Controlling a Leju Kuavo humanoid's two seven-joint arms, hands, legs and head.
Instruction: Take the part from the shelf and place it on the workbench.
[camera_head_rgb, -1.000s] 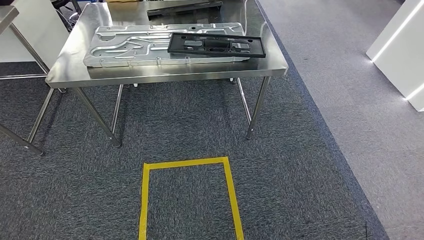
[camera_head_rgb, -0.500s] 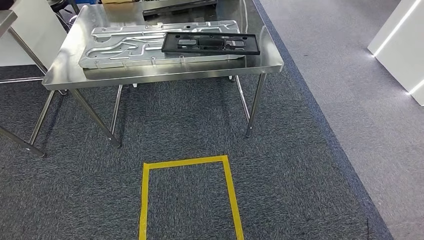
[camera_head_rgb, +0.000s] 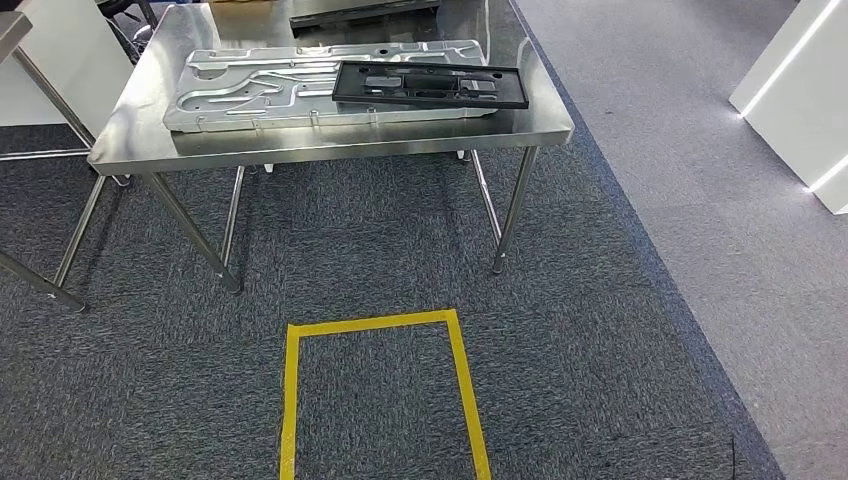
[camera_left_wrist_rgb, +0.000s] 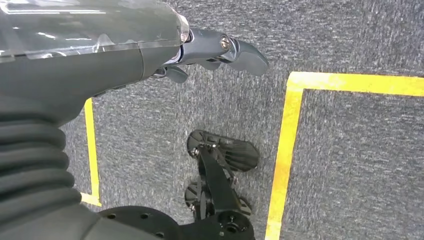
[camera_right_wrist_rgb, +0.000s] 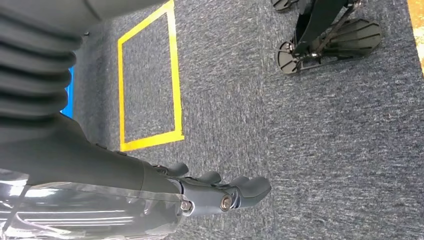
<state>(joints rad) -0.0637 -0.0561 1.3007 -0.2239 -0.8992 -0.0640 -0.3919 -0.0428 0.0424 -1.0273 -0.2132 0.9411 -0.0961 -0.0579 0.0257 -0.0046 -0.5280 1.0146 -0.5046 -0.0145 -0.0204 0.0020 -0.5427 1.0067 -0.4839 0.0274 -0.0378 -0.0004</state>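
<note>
A black frame part (camera_head_rgb: 430, 84) lies on a silver stamped panel (camera_head_rgb: 270, 88) on the far tabletop (camera_head_rgb: 330, 145); the left hand (camera_left_wrist_rgb: 220, 50) and the right hand (camera_right_wrist_rgb: 220, 192) hang empty, fingers loosely apart.

Shiny steel, matt plastic, rough carpet

Polished steel workbench (camera_head_rgb: 300, 150) carries a glossy pressed-metal panel (camera_head_rgb: 250, 95) and matt black plastic part (camera_head_rgb: 430, 85); grey carpet (camera_head_rgb: 380, 250) looks coarse.

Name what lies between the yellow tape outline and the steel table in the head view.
Only grey carpet between the yellow tape outline and steel table.
</note>
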